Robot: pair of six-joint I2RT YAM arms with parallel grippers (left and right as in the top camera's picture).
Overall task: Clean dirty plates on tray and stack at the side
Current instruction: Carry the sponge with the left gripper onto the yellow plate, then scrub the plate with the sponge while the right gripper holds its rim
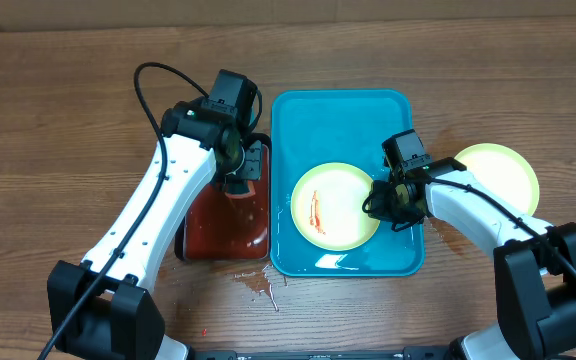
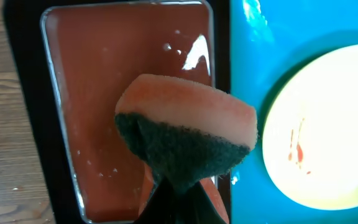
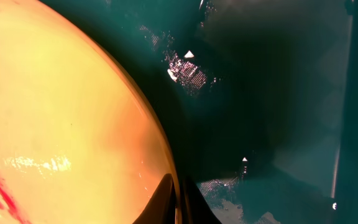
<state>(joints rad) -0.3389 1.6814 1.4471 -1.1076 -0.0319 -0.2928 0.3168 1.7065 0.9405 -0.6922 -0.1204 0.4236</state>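
One yellow-green plate [image 1: 336, 205] with a red sauce smear lies on the turquoise tray [image 1: 338, 115]. My right gripper [image 1: 380, 200] is shut on that plate's right rim; the right wrist view shows the plate [image 3: 61, 124] with its edge pinched between the fingers of the right gripper [image 3: 179, 202]. A second yellow-green plate [image 1: 498, 172] rests on the table right of the tray, partly hidden by the right arm. My left gripper [image 1: 240, 182] is shut on a sponge [image 2: 188, 134], orange with a dark green scouring side, over a black tray.
The small black tray [image 1: 223, 225] holding red liquid sits just left of the turquoise tray; it shows as a black tray [image 2: 104, 93] in the left wrist view too. Red drips [image 1: 260, 285] mark the wooden table in front of it.
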